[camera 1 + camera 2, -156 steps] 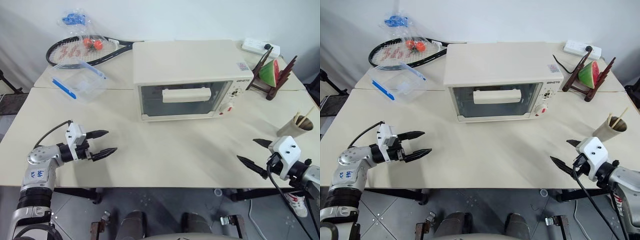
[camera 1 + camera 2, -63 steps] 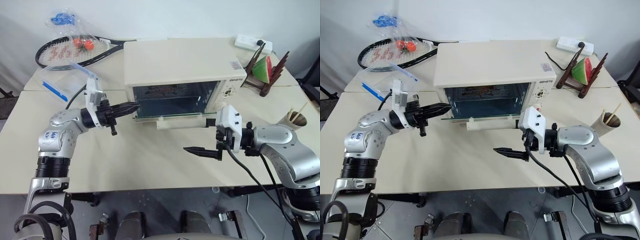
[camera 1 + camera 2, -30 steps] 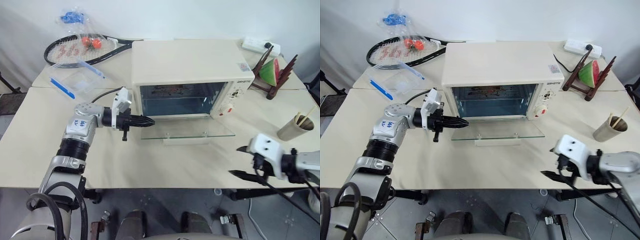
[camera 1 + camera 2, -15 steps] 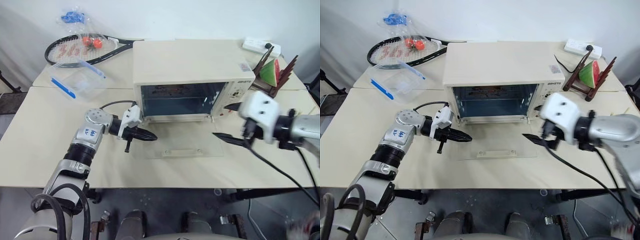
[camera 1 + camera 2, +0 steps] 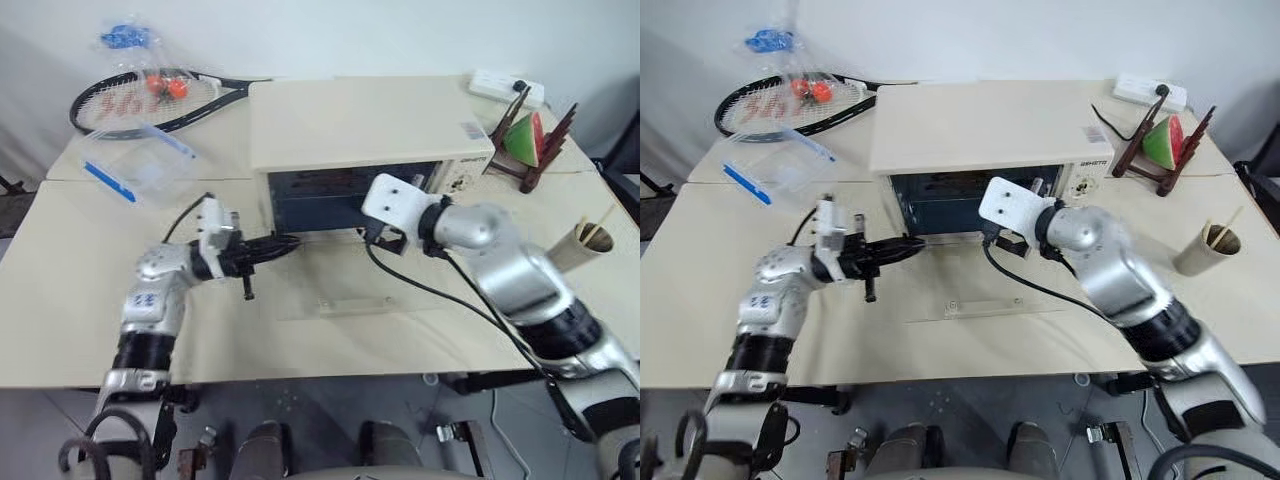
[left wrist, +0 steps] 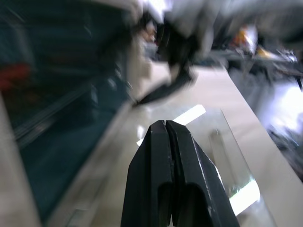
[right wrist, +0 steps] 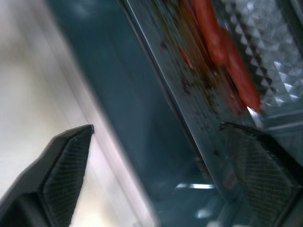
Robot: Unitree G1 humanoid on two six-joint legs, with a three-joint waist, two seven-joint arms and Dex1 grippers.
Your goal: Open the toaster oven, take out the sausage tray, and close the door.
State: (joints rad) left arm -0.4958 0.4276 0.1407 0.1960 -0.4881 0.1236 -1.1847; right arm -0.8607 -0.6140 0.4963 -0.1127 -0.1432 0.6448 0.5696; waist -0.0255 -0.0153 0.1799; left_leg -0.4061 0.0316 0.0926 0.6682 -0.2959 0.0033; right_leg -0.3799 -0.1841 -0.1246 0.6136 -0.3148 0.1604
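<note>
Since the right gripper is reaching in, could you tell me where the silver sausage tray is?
The silver metal sausage tray sits inside the cream-white toaster oven, just ahead of the open right gripper.

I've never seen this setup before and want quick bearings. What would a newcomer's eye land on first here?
First, the cream toaster oven mid-table, its glass door dropped flat onto the tabletop. The right gripper, open, is at the oven's mouth facing the sausage tray with its red sausages inside, while the shut left gripper hovers by the opening's left corner. Behind, a tennis racket lies at the far left and a watermelon slice sits at the far right.
</note>
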